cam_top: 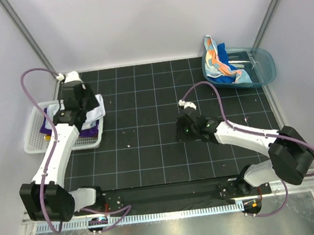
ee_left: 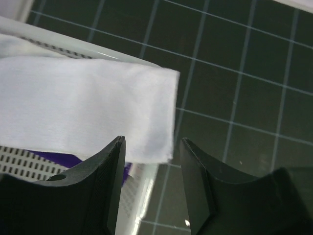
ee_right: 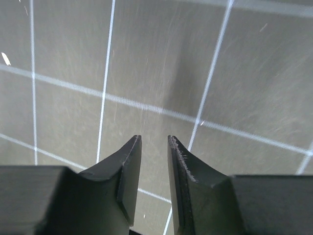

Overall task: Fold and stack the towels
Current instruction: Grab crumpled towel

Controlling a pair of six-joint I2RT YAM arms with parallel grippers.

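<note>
A folded white towel (cam_top: 95, 109) (ee_left: 88, 107) lies over the right rim of the white mesh basket (cam_top: 36, 142), on top of a purple towel (cam_top: 46, 120) (ee_left: 63, 159). My left gripper (cam_top: 91, 114) (ee_left: 151, 142) hovers just above the white towel's corner, open, with nothing between its fingers. A spotted light blue towel (cam_top: 214, 61) and a bright blue towel (cam_top: 223, 65) hang in the teal tub (cam_top: 261, 67) at the back right. My right gripper (cam_top: 182, 130) (ee_right: 154, 138) sits low over the bare mat in the middle, open by a narrow gap and holding nothing.
The black gridded mat (cam_top: 143, 96) covers the table. The basket's rim (ee_left: 142, 171) runs under the left fingers. Metal frame posts stand at both back corners. Purple cables loop from both arms.
</note>
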